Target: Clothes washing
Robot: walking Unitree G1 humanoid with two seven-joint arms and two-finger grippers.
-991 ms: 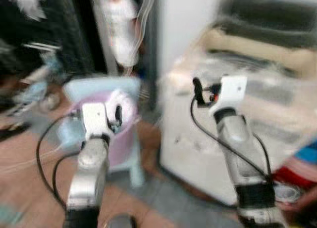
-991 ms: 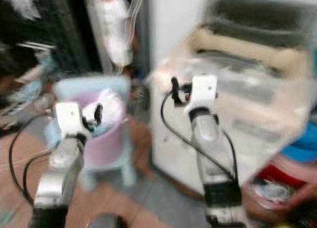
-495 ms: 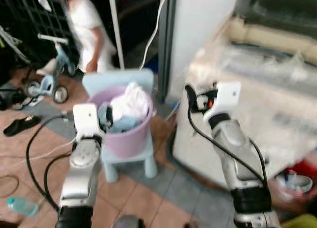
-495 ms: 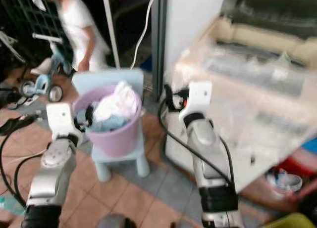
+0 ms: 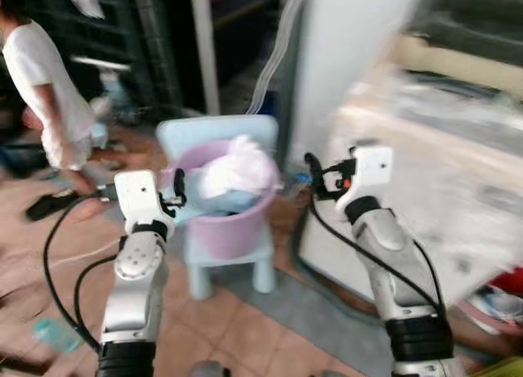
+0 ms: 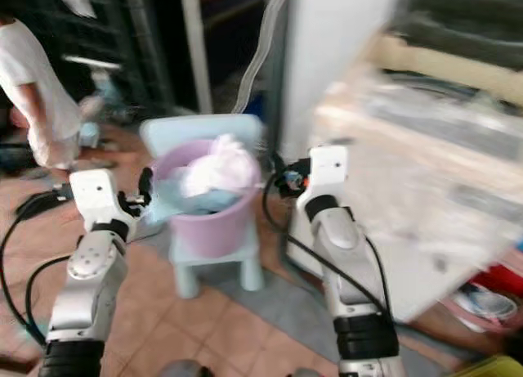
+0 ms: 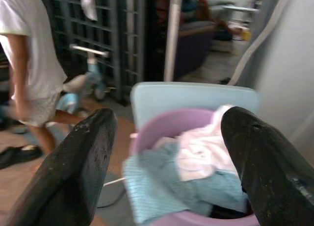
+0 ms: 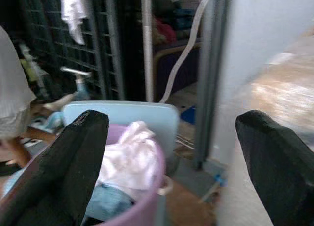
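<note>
Swinging round again, the head camera has carried the whole scene sideways since half a second ago, and the person in white [image 5: 45, 99], then behind the chair, now stands well off to its left. Both eye views are smeared with motion. Dead ahead sits the lilac plastic basket [image 5: 233, 226], round and smooth-walled, upright with its mouth facing up, resting on the seat of a small pale-blue plastic chair [image 5: 219, 140]. Soft crumpled laundry [image 5: 239, 171] heaps above its rim, pinkish-white on top, teal cloth beneath. To the right stands the white washing machine [image 5: 425, 181], boxy, draped in shiny clear plastic sheeting. Left gripper [image 7: 164, 162] hangs just short of the basket, black fingers spread wide, holding nothing. Right gripper [image 8: 169, 162] is raised between basket and machine, fingers equally wide apart and empty. Below lies reddish tiled floor [image 5: 237, 328].
</note>
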